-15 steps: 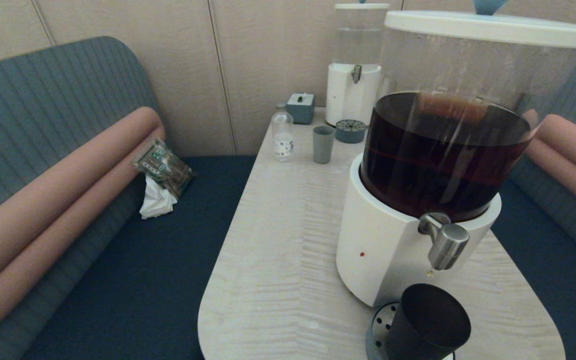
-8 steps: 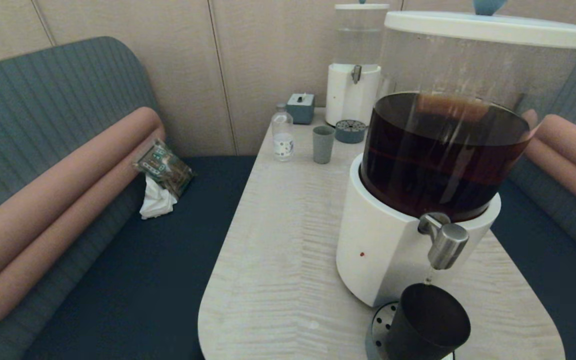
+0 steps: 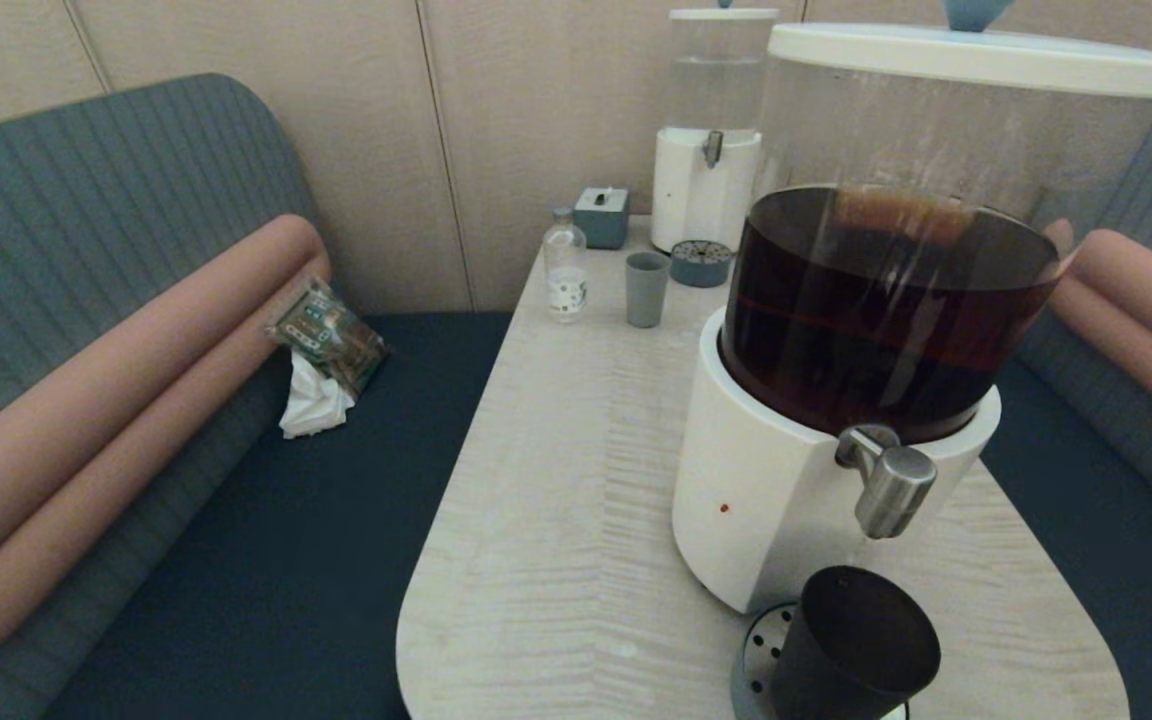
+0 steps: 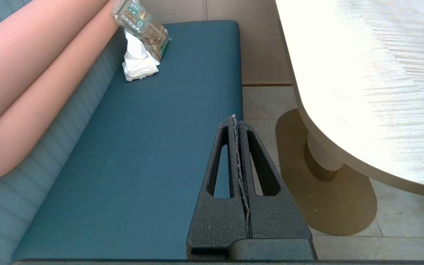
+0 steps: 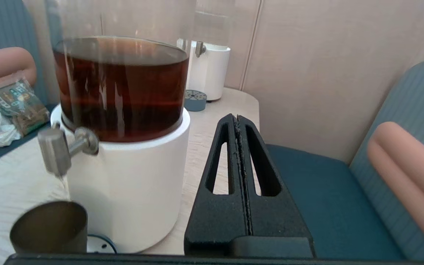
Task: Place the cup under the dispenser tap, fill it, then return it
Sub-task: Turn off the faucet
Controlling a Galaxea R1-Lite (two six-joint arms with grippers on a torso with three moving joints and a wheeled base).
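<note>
The black cup point(image 3: 856, 645) stands on the drip tray point(image 3: 754, 660) directly beneath the dispenser tap point(image 3: 891, 490) to catch its thin trickle, while the right gripper point(image 5: 238, 119), fingers pressed together and empty, sits off to the side.

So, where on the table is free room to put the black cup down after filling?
The widest bare patch of the table lies left of the big dispenser, between the near rounded edge and the grey tumbler. The far end is crowded: bottle, tumbler, small dispenser. The cup stands under the tap.
</note>
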